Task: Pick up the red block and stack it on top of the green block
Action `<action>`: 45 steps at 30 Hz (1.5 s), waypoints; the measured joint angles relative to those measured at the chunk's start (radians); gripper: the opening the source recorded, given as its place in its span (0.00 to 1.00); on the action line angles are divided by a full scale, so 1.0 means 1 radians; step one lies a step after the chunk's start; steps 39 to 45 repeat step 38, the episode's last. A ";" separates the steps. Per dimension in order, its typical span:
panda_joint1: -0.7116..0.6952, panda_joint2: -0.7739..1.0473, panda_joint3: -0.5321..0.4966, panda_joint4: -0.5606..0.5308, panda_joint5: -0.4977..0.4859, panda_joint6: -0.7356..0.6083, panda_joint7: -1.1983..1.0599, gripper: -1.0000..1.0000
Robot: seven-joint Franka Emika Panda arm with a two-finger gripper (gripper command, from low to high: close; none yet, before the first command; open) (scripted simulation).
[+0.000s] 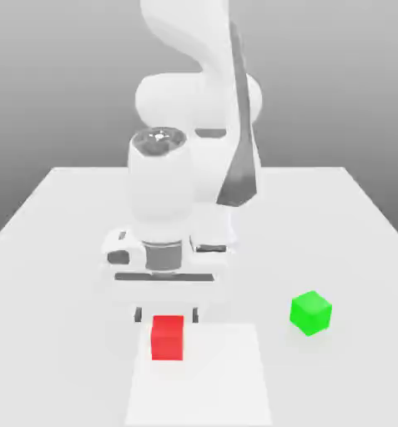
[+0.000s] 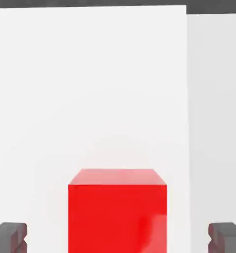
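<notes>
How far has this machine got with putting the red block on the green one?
It looks early. Done: the tool is down at the red block, open, with a finger on either side. In hand: lining up for the grip; nothing is held. Left: gripping, lifting and stacking, since the green block sits apart with nothing on it.

In the hand view, the lower part of the red block [image 2: 118,217] is cut off by the picture's edge, and so are the outer parts of the tool's two fingers [image 2: 10,237]. In the exterior view, the arm [image 1: 185,25] runs out past the top edge, and the surface [image 1: 52,359] is cropped along the bottom, its near edge out of frame.
</notes>
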 joint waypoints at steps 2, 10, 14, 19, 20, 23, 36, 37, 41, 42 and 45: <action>-0.021 0.055 0.026 0.007 0.016 0.047 -0.011 0.00; -0.017 0.025 0.017 0.003 0.000 0.021 0.000 0.00; -0.010 -0.108 -0.003 -0.016 -0.053 -0.092 0.038 0.00; 0.094 -0.237 0.077 -0.040 -0.035 -0.198 0.141 0.00; 0.123 -0.254 0.105 -0.045 -0.023 -0.210 0.177 0.00; 0.220 -0.304 0.199 -0.058 0.016 -0.246 0.290 0.00; 0.361 -0.139 0.358 -0.071 -0.109 -0.069 0.621 1.00; 0.362 -0.139 0.359 -0.071 -0.109 -0.069 0.621 1.00; 0.362 -0.139 0.358 -0.071 -0.109 -0.069 0.621 1.00; 0.362 -0.139 0.358 -0.071 -0.109 -0.069 0.621 1.00; 0.362 -0.139 0.358 -0.071 -0.109 -0.069 0.621 1.00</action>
